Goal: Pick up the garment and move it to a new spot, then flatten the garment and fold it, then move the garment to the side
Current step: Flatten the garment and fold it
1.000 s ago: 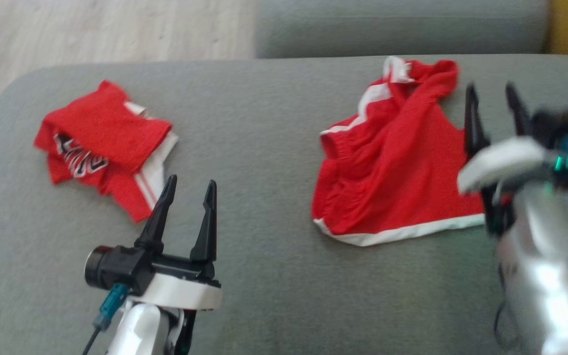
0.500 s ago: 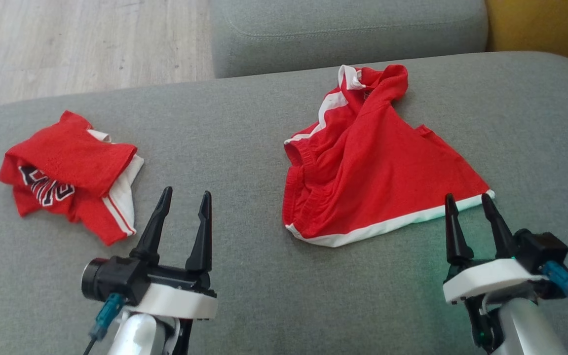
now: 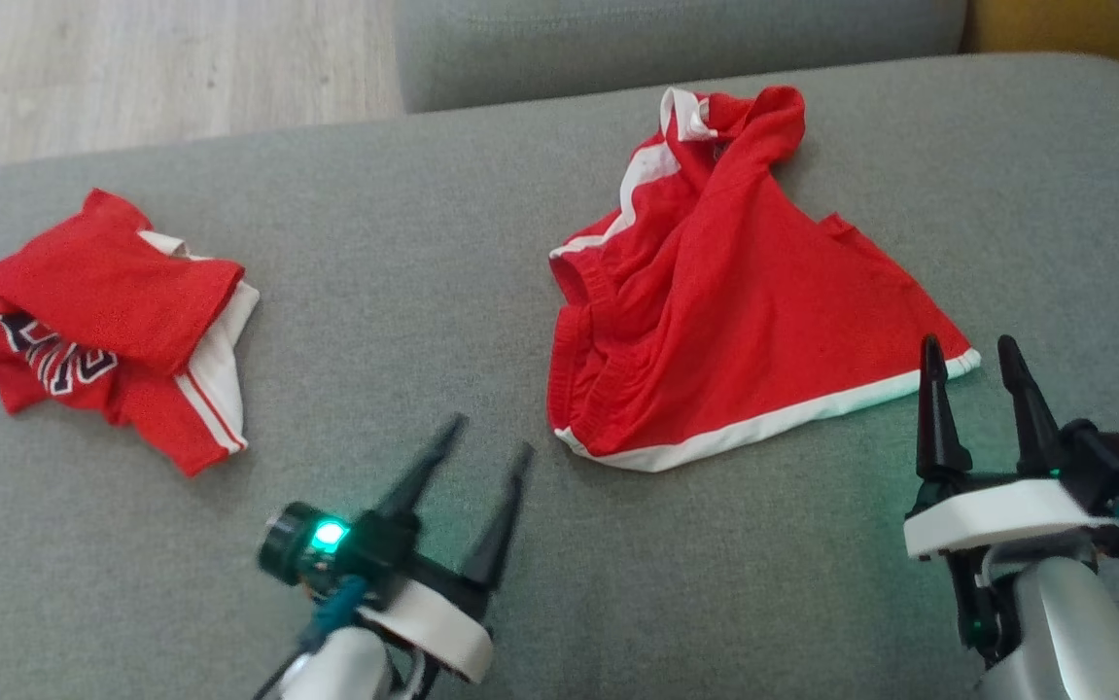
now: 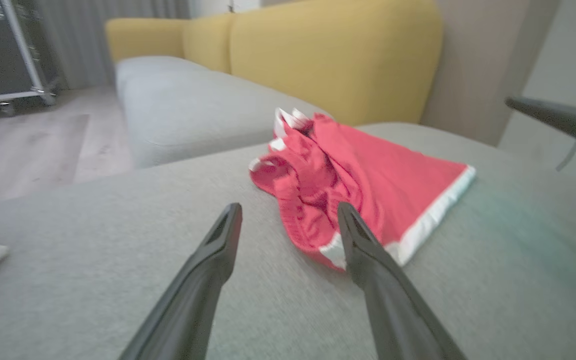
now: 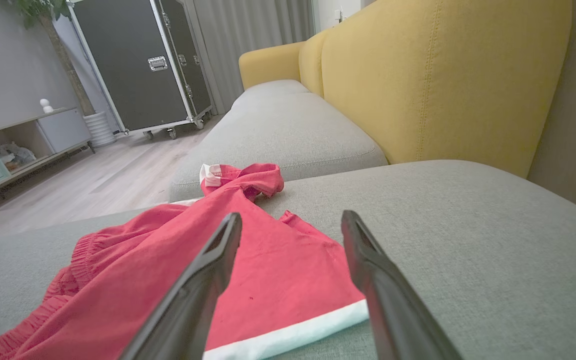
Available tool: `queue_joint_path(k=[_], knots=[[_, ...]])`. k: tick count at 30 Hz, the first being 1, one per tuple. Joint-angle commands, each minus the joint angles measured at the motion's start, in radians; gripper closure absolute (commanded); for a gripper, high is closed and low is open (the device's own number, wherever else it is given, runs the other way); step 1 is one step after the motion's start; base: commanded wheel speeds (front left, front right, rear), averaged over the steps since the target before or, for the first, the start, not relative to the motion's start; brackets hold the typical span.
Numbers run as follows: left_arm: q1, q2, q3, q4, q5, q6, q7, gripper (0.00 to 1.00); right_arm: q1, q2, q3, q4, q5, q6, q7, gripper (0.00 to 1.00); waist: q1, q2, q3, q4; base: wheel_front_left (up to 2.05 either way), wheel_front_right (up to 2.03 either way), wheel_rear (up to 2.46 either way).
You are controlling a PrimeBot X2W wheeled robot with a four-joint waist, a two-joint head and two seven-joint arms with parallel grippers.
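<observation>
On the grey woven cushion (image 3: pixel 423 243), rumpled red shorts (image 3: pixel 715 321) with a white hem lie centre right; nearer, the left gripper (image 3: pixel 491 435) and right gripper (image 3: pixel 967 342) hover with jaws spread, empty.

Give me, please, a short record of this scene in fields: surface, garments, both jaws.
surface: grey sofa cushion
centre right: loose red garment, white hem, crumpled at its far end
far left: folded red garment, apart from the loose one
left jaws: open, empty, pointing toward the loose red garment
right jaws: open, empty, beside its white-hemmed corner
behind: yellow backrest
</observation>
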Motion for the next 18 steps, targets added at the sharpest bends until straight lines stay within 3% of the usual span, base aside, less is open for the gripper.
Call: queue_joint_path(k=[1, 7, 18], knots=[[-0.053, 0.021, 0.011, -0.016, -0.007, 0.002, -0.010, 0.00, -0.039, -0.001, 0.022, -0.038, -0.006, 0.004, -0.012, 0.00, -0.0001, 0.0000, 0.012, -0.004, 0.00, 0.00, 0.00], [-0.173, 0.086, -0.191, 0.123, -0.089, 0.002, -0.010, 0.00, -0.059, -0.001, 0.022, -0.045, -0.001, 0.004, -0.012, 0.00, -0.0001, 0.0000, 0.055, -0.019, 0.00, 0.00, 0.00], [-0.321, 0.110, -0.324, 0.210, -0.159, 0.002, -0.010, 0.00, -0.081, -0.001, 0.022, -0.045, 0.006, 0.004, -0.012, 0.00, -0.0001, 0.0000, 0.105, -0.056, 0.00, 0.00, 0.00]])
